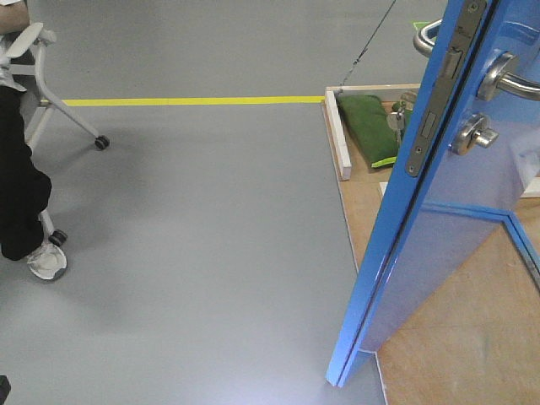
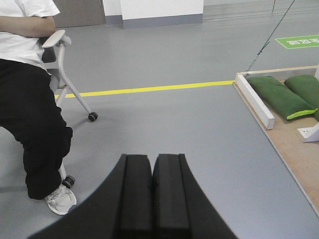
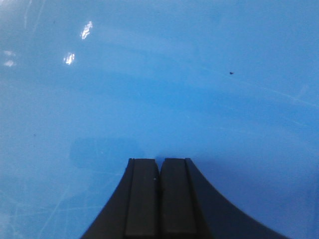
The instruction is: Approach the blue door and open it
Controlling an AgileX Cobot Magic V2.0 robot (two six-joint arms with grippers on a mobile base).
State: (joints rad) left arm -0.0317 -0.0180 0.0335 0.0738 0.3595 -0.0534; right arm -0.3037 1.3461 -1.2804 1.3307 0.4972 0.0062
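The blue door (image 1: pixel 439 253) stands swung open at the right of the front view, its edge toward me. A steel lever handle (image 1: pixel 506 76), a round lock (image 1: pixel 472 133) and a latch plate (image 1: pixel 439 93) show on it. In the right wrist view the glossy blue door (image 3: pixel 159 79) fills the frame, and my right gripper (image 3: pixel 159 160) is shut with its tips right at the panel; contact cannot be judged. My left gripper (image 2: pixel 152 157) is shut and empty, pointing over the grey floor away from the door.
A seated person (image 2: pixel 30 99) on a wheeled chair (image 2: pixel 70 74) is at the left. A yellow floor line (image 1: pixel 194 100) crosses ahead. The door's wooden base (image 1: pixel 472 329) holds green sandbags (image 2: pixel 276 96) and white wooden braces (image 2: pixel 255 101).
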